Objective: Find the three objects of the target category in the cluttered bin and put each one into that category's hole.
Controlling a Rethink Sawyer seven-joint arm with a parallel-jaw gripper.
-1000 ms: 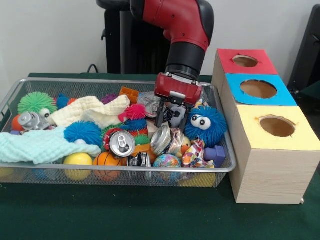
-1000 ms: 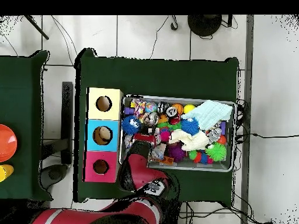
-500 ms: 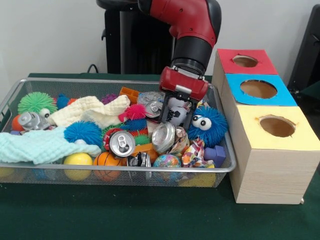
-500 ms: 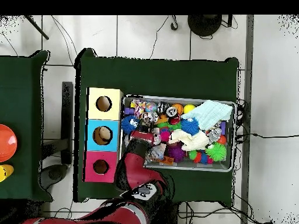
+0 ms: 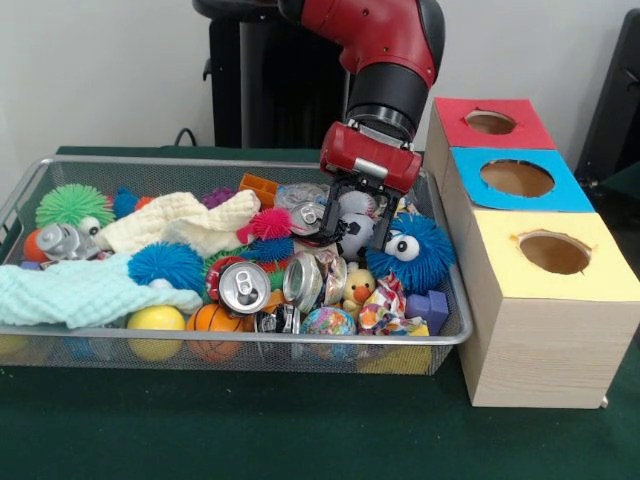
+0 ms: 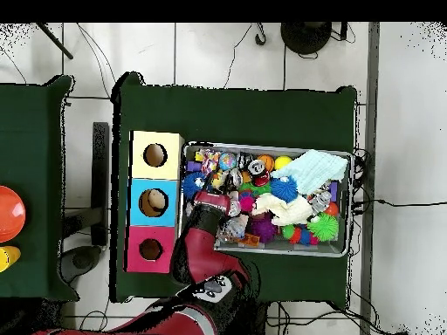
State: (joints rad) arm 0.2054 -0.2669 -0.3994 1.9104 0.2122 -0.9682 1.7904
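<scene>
My gripper [image 5: 358,228] hangs over the right part of the wire mesh bin [image 5: 250,343], open around a small black-and-white soccer ball [image 5: 353,234] resting in the clutter. A white baseball [image 5: 357,203] shows right behind it, between the fingers. Below lie a basketball [image 5: 212,320], a yellow ball [image 5: 155,321] and a globe-patterned ball [image 5: 330,322]. To the right stands the wooden box with a red hole [image 5: 490,122], a blue hole [image 5: 517,178] and a yellow hole [image 5: 554,252]. In the overhead view the arm [image 6: 202,240] covers the gripper.
A blue fuzzy ball with eyes [image 5: 415,250] touches the gripper, on the right in the front view. A soda can [image 5: 245,287], a tipped can [image 5: 300,283], a rubber duck [image 5: 357,287], spiky balls and two cloths [image 5: 80,290] crowd the bin. The box top [image 6: 154,202] lies left of the bin [image 6: 262,146].
The gripper rose a little and shifted slightly right. The silver can below it rolled left and the duck came into sight.
</scene>
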